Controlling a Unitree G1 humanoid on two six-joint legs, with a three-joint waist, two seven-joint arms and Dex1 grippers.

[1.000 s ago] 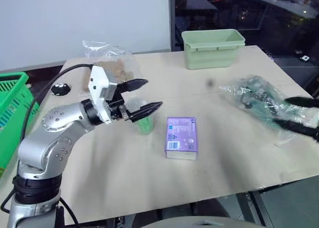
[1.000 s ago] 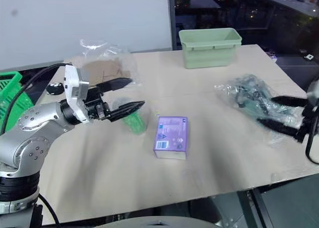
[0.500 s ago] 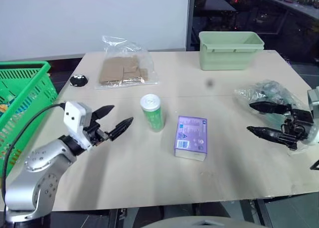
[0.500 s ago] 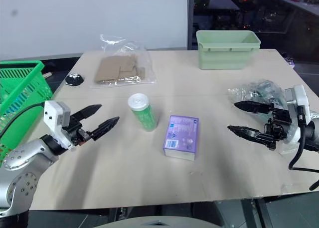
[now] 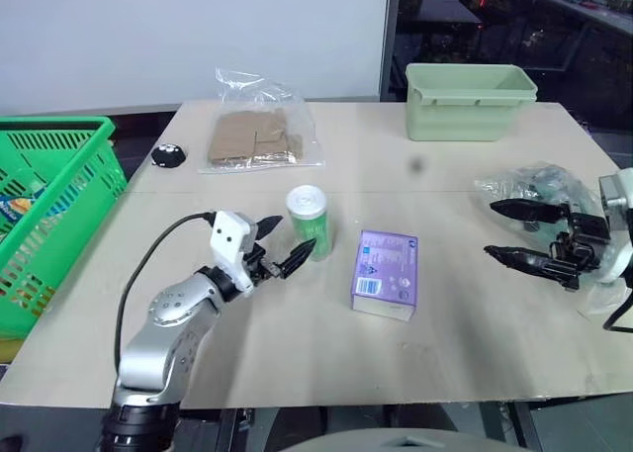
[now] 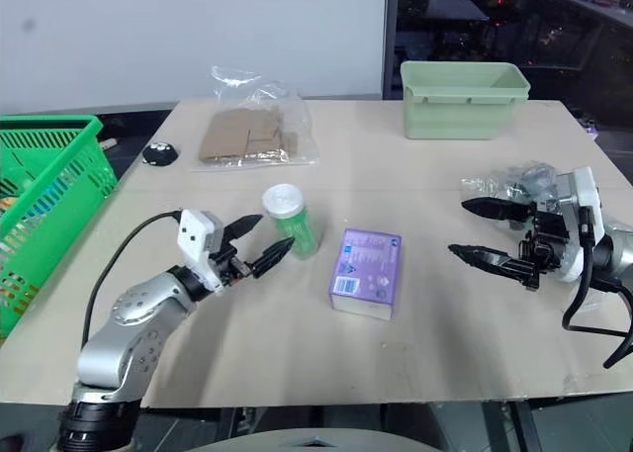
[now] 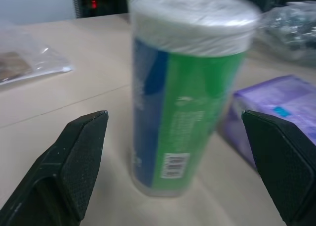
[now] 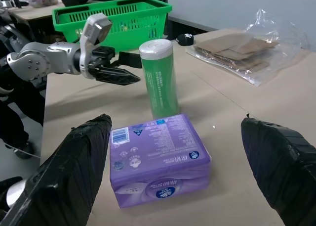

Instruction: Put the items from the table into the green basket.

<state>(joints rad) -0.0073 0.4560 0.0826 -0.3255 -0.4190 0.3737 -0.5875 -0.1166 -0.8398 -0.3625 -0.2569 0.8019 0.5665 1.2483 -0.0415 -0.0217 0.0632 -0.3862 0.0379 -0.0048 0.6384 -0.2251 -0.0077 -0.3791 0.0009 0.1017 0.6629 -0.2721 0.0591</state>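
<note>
While the green tube (image 5: 309, 222) stands upright on the surface (image 5: 297, 343), the left pincer (image 5: 282, 246) sits level just before it, fingers apart — not touching. The purple box (image 5: 386, 285) lies between both pincers; the right pincer (image 5: 519, 232) gapes empty beside the crinkly bag (image 5: 539, 187). The green basket (image 5: 49, 225) sits beyond the left arm.

Green tube (image 5: 310, 222) upright mid-table (image 5: 297, 353); purple box (image 5: 386, 285) flat beside it; clear bag (image 5: 539, 190) at right; green basket (image 5: 49, 215) left.
</note>
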